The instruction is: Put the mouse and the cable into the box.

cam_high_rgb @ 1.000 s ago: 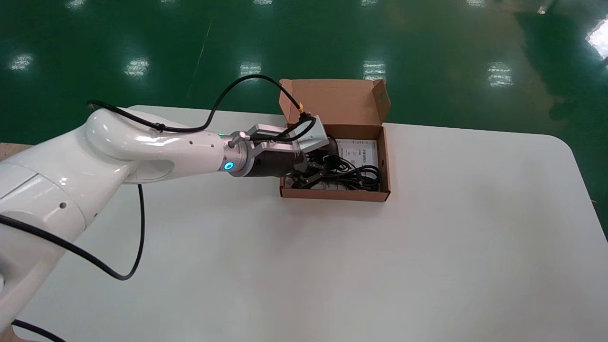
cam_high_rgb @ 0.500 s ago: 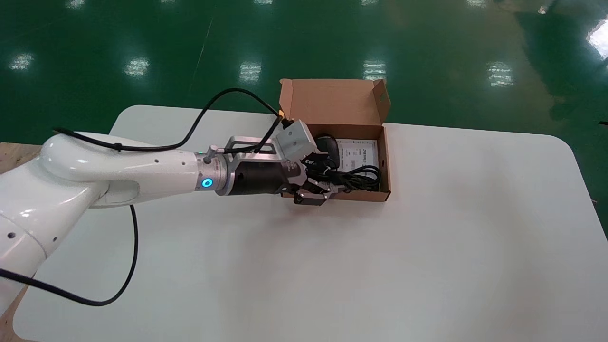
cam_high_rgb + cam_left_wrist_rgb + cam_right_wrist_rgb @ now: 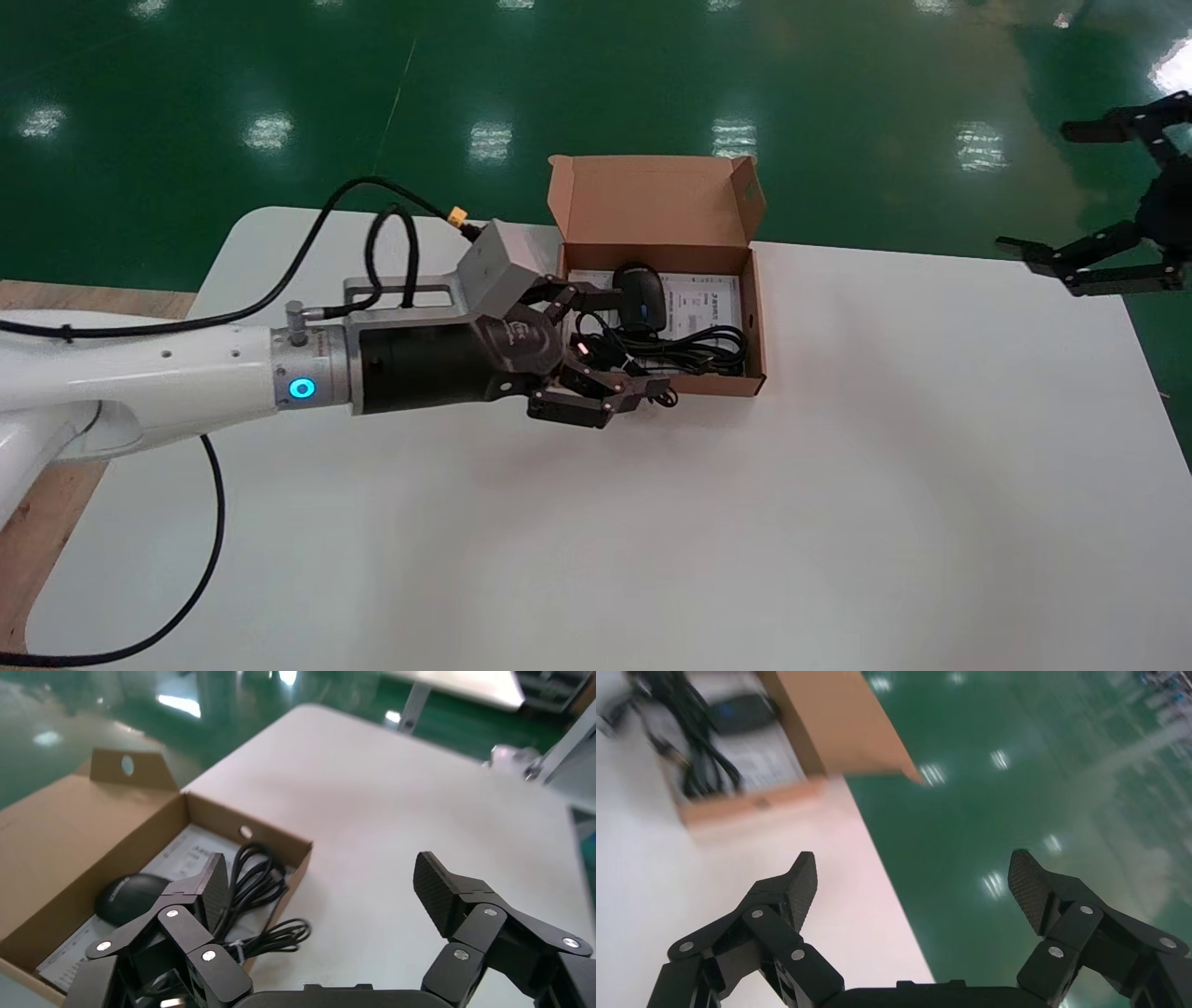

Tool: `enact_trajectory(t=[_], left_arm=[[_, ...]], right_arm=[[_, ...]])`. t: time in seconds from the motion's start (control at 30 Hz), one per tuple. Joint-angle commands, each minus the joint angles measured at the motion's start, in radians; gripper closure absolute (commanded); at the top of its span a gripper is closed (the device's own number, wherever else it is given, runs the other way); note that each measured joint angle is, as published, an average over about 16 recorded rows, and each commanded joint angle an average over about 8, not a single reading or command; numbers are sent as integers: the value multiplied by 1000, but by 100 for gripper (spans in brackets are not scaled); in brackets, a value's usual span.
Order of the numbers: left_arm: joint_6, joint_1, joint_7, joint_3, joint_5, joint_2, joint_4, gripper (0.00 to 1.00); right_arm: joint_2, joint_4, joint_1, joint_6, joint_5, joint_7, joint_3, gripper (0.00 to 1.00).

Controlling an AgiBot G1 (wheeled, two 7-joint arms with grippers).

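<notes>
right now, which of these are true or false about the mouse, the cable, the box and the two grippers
The mouse lies inside the box. True.
The left gripper has its jaws shut on the cable. False: its jaws are open and empty, and the cable lies mostly in the box.
The lid is closed. False: it stands open.
The right gripper, jaws open, is off by the right end of the table. True.
</notes>
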Motion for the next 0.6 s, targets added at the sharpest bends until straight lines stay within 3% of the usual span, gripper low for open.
enact_trajectory(t=[0.03, 0.6], left_arm=[[25, 20, -9, -32, -11, -25, -29, 0], [235, 189, -88, -310, -101, -239, -277, 0]], right_arm=[[1, 44, -37, -10, 33, 32, 15, 0], [5, 417, -355, -97, 319, 302, 144, 0]])
